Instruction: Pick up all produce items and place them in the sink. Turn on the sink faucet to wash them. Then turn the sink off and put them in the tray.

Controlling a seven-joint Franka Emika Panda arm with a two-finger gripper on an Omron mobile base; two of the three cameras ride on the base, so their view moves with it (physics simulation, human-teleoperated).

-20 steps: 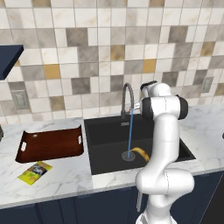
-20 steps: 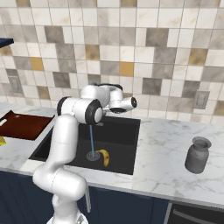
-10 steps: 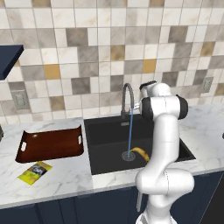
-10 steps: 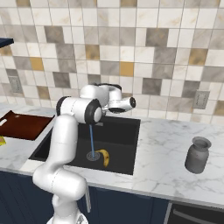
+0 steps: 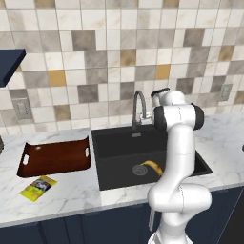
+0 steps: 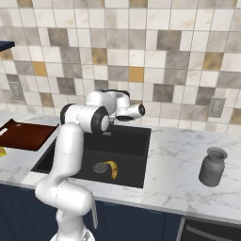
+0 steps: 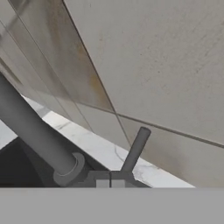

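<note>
The yellow-orange produce item [image 5: 153,167] [image 6: 112,168] lies on the floor of the black sink [image 5: 116,145] [image 6: 134,141], just beside the round drain [image 5: 140,169]. No water runs from the grey gooseneck sink faucet [image 5: 138,106]. My gripper [image 7: 110,183] is shut and holds nothing. It sits behind the sink at the faucet's base, just below the slim lever handle [image 7: 135,149], with the faucet's stem [image 7: 35,131] to one side. The reddish-brown tray [image 5: 55,156] [image 6: 22,134] rests on the counter left of the sink with nothing in it.
A flat yellow-green packet [image 5: 38,187] lies in front of the tray. A grey jar [image 6: 212,166] stands on the marble counter right of the sink. The tiled wall rises close behind the faucet and my hand.
The blue stream of water that fell from the spout into the sink has stopped. The arm has barely moved, and the produce item lies where it was.
</note>
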